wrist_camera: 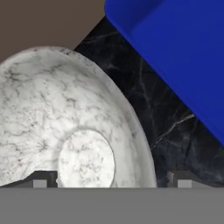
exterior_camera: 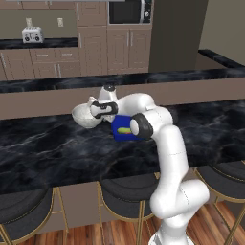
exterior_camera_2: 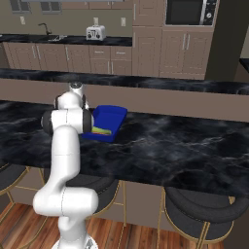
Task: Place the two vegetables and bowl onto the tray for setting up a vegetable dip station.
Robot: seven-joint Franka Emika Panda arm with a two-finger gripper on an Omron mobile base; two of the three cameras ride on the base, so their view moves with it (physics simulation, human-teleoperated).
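Note:
The white marbled bowl [exterior_camera: 84, 116] sits on the dark counter, left of the blue tray [exterior_camera: 119, 134]. My gripper [exterior_camera: 94, 113] is at the bowl's right rim. In the hand view the bowl [wrist_camera: 65, 127] is close up, and the gripper [wrist_camera: 111, 182] is open, its fingertips [wrist_camera: 40, 182] wide apart on either side of the bowl's rim. The tray [wrist_camera: 183, 52] lies just beyond. A yellow-green vegetable [exterior_camera: 124, 129] rests in the tray [exterior_camera_2: 111, 116]. A thin orange piece [exterior_camera_2: 99, 132] seems to lie beside the yellow-green one [exterior_camera_2: 102, 129]. My arm hides the bowl in the right base view.
The dark marble counter [exterior_camera_2: 175, 141] stretches right of the tray, with a raised brown ledge [exterior_camera: 43, 100] behind it. Round stools [exterior_camera: 124, 191] stand under the counter's front edge. Cabinets, a toaster [exterior_camera_2: 96, 33] and a microwave [exterior_camera_2: 187, 12] line the far wall.

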